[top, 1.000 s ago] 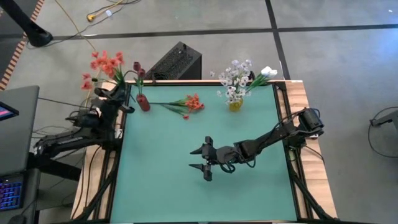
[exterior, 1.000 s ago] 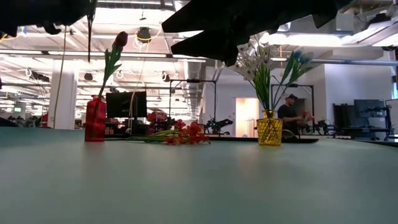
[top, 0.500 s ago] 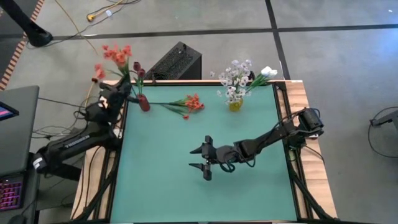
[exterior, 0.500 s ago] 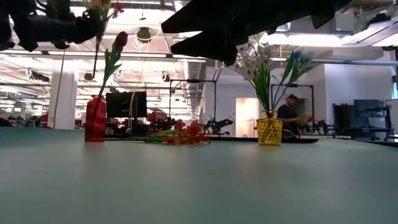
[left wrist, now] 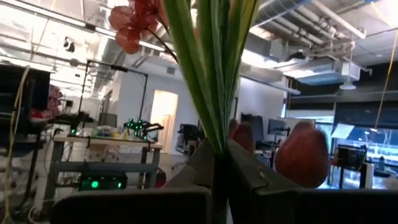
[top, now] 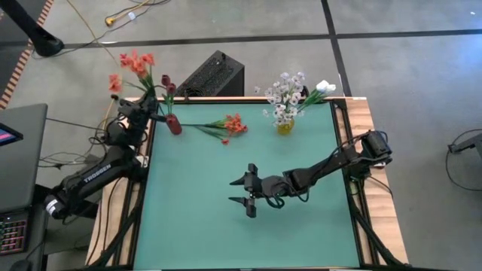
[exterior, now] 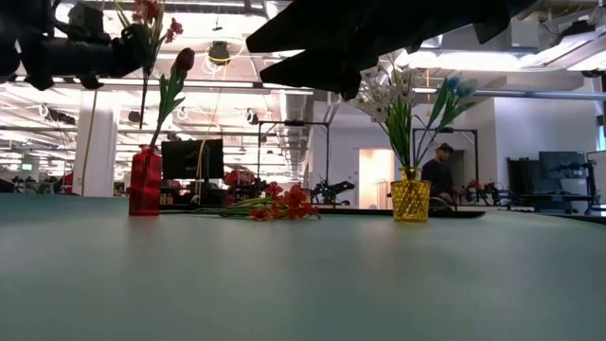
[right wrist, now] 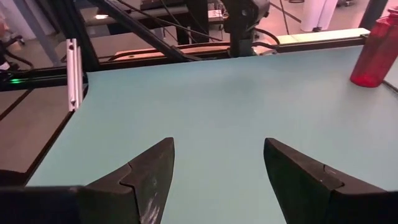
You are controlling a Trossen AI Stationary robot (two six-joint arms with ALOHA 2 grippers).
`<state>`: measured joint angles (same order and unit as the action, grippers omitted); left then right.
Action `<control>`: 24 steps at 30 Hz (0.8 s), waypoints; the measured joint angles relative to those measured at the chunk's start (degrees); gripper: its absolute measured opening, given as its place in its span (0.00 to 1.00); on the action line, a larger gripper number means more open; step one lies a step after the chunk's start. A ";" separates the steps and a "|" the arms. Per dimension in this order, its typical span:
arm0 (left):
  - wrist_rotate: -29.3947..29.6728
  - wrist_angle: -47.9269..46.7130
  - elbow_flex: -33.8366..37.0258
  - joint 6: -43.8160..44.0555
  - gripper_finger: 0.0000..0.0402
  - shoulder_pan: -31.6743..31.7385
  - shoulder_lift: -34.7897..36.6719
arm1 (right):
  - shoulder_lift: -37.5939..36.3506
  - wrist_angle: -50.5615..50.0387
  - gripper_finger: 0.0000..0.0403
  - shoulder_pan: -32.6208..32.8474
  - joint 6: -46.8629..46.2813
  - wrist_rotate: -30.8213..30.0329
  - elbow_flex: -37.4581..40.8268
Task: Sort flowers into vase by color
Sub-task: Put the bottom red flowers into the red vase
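white lettering on left arm (top: 98,175), unreadable

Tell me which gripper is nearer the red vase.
Left. The left gripper, shut on a red-orange flower stem, sits just beside the red vase; the right gripper hangs open mid-table, well away.

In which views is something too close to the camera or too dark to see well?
Low view: the right arm is a black silhouette against bright ceiling lights. Left wrist view: the green stems take up the upper middle of the frame, soft and blurred. High view: evenly lit, clear.
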<state>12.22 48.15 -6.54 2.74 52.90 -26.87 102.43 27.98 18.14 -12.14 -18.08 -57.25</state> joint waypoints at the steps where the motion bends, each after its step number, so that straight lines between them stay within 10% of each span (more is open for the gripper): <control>1: -0.56 1.34 0.58 0.33 0.00 0.64 -0.20 | 0.00 0.01 0.68 0.01 0.01 0.00 0.00; 24: -5.32 10.92 3.18 2.78 0.00 5.23 -7.65 | 0.00 0.80 0.68 -0.28 0.13 0.01 0.00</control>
<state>6.90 59.07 -3.36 5.52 58.13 -34.52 102.43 28.77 17.86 -12.01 -18.06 -57.25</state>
